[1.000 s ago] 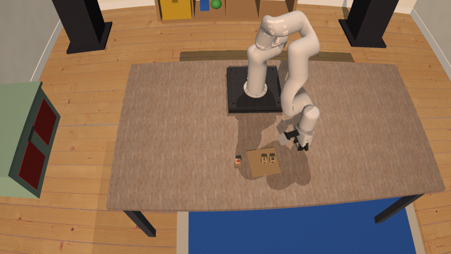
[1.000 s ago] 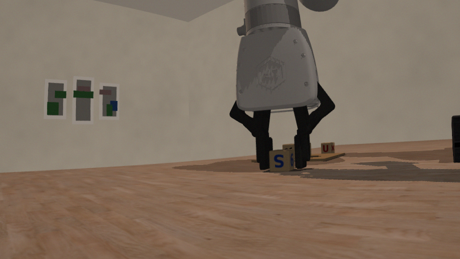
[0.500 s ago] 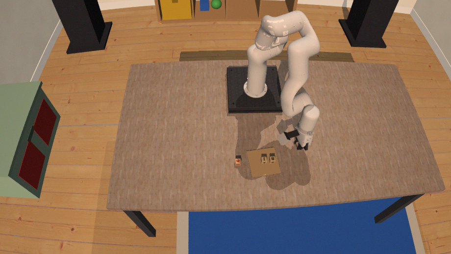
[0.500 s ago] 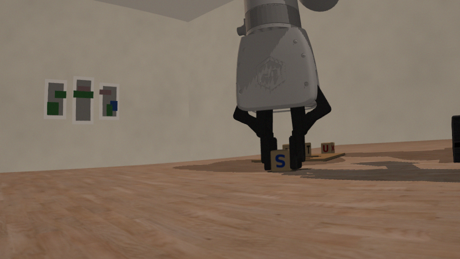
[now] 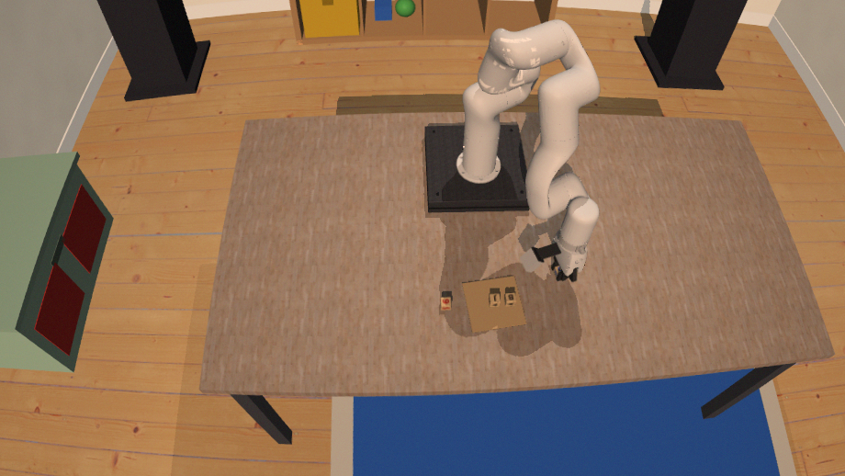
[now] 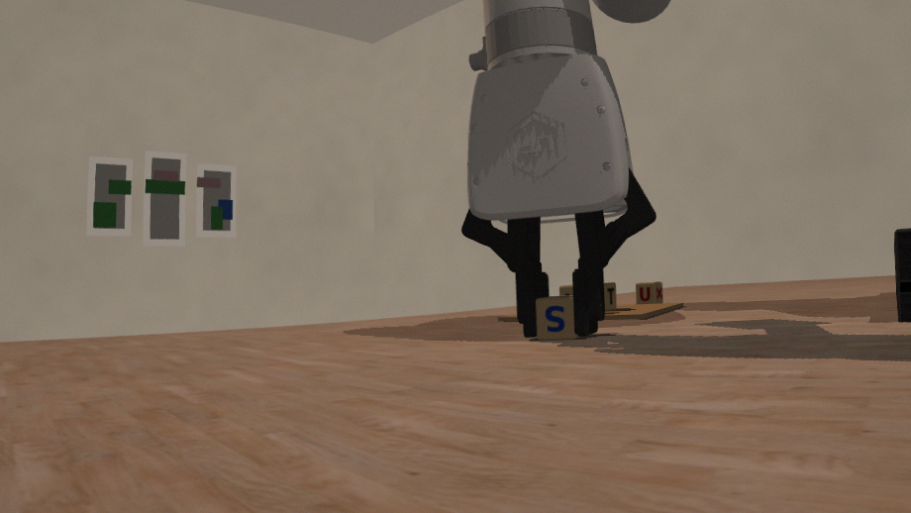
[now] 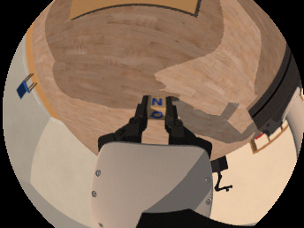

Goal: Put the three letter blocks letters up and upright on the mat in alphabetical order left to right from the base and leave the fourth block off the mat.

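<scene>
My gripper (image 5: 566,277) (image 6: 556,326) (image 7: 156,102) is low at the table, right of the mat in the top view, shut on a wooden block (image 6: 552,318) (image 7: 156,109). The block shows a blue S in the exterior view; in the wrist view its marks read like Z or N, and Q. It appears to rest on the table. The brown mat (image 5: 479,316) (image 6: 657,310) (image 7: 186,4) lies flat. It bears a block with a dark I-like mark (image 5: 494,300) and a block with a B-like mark (image 5: 510,298), side by side. A red-marked block (image 5: 445,303) (image 6: 649,293) stands off the mat, left in the top view.
The black base plate (image 5: 443,188) of the arm stands behind the mat on the wooden table (image 5: 307,266). The table's front edge lies beyond the mat in the top view. A green cabinet (image 5: 35,195) stands off to the left.
</scene>
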`<state>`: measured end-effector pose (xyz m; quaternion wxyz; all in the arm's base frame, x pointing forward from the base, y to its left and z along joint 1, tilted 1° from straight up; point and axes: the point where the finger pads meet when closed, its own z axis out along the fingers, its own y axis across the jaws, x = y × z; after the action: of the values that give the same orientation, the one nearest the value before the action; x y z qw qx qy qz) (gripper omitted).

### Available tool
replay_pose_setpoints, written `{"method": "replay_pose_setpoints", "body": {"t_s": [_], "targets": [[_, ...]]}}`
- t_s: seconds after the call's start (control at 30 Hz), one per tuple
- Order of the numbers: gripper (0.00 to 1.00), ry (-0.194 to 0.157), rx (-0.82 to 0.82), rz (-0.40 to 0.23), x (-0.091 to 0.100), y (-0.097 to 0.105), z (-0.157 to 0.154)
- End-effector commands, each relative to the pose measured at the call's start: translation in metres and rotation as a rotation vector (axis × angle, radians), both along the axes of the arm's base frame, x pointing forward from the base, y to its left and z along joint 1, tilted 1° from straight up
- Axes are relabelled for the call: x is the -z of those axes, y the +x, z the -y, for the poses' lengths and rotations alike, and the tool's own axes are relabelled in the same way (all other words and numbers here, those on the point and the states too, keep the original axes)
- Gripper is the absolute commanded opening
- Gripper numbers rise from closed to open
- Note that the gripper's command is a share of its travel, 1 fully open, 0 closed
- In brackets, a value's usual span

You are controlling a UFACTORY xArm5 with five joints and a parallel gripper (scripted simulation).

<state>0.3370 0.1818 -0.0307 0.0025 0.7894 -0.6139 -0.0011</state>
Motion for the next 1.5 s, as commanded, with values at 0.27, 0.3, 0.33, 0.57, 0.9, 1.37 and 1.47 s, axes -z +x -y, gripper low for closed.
{"method": "replay_pose_setpoints", "body": {"t_s": [0.27, 0.3, 0.33, 0.57, 0.9, 1.37, 1.47], "targets": [[0.21, 0.001, 0.000, 0.003, -0.001, 0.001, -0.001], [0.21, 0.001, 0.000, 0.003, -0.001, 0.001, -0.001], [0.21, 0.001, 0.000, 0.003, -0.001, 0.001, -0.001], [0.21, 0.001, 0.000, 0.003, -0.001, 0.001, -0.001], [0.21, 0.001, 0.000, 0.003, -0.034, 0.001, -0.001], [0.21, 0.001, 0.000, 0.003, -0.099, 0.001, -0.002], [0.21, 0.001, 0.000, 0.003, -0.100, 0.001, -0.002]]}}
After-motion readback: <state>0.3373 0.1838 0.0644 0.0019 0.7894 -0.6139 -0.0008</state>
